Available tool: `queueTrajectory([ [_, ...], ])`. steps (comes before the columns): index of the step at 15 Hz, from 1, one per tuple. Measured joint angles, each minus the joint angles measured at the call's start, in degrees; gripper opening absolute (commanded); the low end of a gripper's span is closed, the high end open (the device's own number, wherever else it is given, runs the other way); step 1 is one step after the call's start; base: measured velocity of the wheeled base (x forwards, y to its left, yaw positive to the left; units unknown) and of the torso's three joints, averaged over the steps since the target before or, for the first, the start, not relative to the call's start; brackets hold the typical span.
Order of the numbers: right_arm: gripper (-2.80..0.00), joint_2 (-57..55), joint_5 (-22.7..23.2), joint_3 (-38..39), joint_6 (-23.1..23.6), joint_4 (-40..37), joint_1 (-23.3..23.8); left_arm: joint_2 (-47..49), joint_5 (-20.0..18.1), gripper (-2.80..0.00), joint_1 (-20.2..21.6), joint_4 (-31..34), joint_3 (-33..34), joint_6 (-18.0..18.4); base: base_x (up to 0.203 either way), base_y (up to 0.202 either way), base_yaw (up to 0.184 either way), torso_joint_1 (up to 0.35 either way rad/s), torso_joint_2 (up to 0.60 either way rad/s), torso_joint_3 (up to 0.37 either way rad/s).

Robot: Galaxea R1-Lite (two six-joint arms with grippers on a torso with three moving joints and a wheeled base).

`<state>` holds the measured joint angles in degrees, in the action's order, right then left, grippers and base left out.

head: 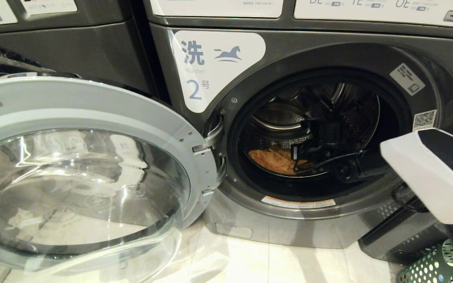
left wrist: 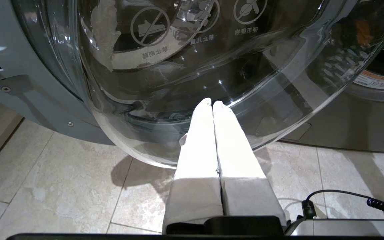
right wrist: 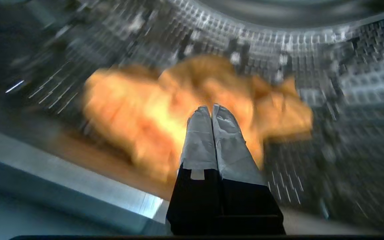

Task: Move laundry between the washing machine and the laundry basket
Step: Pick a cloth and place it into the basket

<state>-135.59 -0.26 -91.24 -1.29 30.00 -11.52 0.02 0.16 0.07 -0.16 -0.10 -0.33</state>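
From the head view, the dark grey front-loading washing machine (head: 368, 51) stands with its round glass door (head: 81, 177) swung wide, an orange crumpled cloth (head: 275, 160) lying low in the steel drum, the right arm (head: 431, 173) reaching inside, and a green perforated laundry basket (head: 433, 267) on the floor at lower right. Down by the tiled floor (left wrist: 62, 186), the left wrist view shows the left gripper (left wrist: 212, 104) clenched empty, parked just before the door's glass. Inside the drum, the right wrist view shows the right gripper (right wrist: 211, 108) pinched shut and empty over the cloth (right wrist: 138, 113).

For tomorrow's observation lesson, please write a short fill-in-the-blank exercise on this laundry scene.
1. The washing machine door stands ____.
2. The cloth inside the drum is ____ in colour.
3. The right gripper has its fingers ____.
4. The green basket stands on the ____.

Missing words: open; orange; shut; floor
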Motion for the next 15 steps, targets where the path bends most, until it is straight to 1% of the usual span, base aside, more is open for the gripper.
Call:
queueTrajectory([
  [4,-2.80,20.7,1.0,20.1,0.2,-10.7,-3.0,0.0,0.0,-2.80,0.0,0.0,0.0,0.0,0.000,0.000,0.000,0.000,0.00,0.000],
  [6,-2.80,30.1,1.2,26.1,0.2,-18.2,-5.0,0.0,0.0,-2.80,0.0,0.0,0.0,0.0,0.000,0.000,0.000,0.000,0.00,0.000],
  [8,-2.80,36.9,1.2,30.2,0.2,-25.5,-6.5,0.0,0.0,-2.80,0.0,0.0,0.0,0.0,0.000,0.000,0.000,0.000,0.00,0.000],
  [9,-2.80,39.8,1.2,32.6,0.3,-27.8,-7.4,0.0,0.0,-2.80,0.0,0.0,0.0,0.0,0.000,0.000,0.000,0.000,0.00,0.000],
  [13,-2.80,48.6,0.8,41.1,0.3,-28.9,-9.3,0.0,0.0,-2.80,0.0,0.0,0.0,0.0,0.000,0.000,0.000,0.000,0.00,0.000],
  [15,-2.80,50.7,-0.9,43.0,0.3,-29.0,-9.9,0.0,0.0,-2.80,0.0,0.0,0.0,0.0,0.000,0.000,0.000,0.000,0.00,0.000],
])
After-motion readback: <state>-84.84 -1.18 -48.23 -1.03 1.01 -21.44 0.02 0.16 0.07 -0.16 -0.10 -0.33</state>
